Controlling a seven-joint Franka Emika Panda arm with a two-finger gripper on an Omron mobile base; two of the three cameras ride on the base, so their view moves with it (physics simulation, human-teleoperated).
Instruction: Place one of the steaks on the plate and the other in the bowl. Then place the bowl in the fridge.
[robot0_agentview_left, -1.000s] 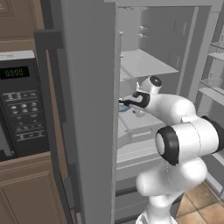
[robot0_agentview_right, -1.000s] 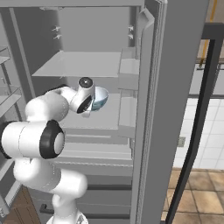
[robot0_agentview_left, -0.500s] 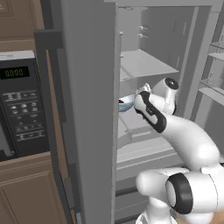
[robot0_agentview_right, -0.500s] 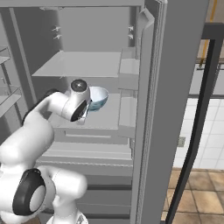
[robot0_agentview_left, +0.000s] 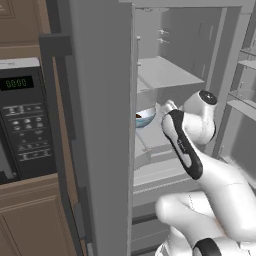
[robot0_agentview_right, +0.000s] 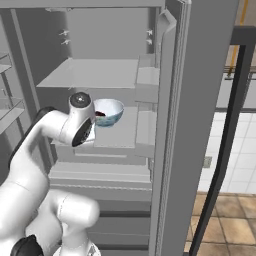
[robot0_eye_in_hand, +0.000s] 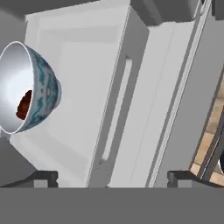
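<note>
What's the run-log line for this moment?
bowl: on fridge shelf, dark steak inside | gripper: jaws open, clear of bowl

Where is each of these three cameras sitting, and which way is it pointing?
Left base view: behind the arm on its left, facing the open fridge with a microwave beside it; the white arm rises at lower right, near the bowl.
Right base view: behind the arm on its right, facing the same shelves; the arm rises at lower left beside the bowl.
Hand view: on the hand, rolled sideways, looking past the open tool at the fridge interior.
Shared: all three show the bowl with the dark steak inside.
</note>
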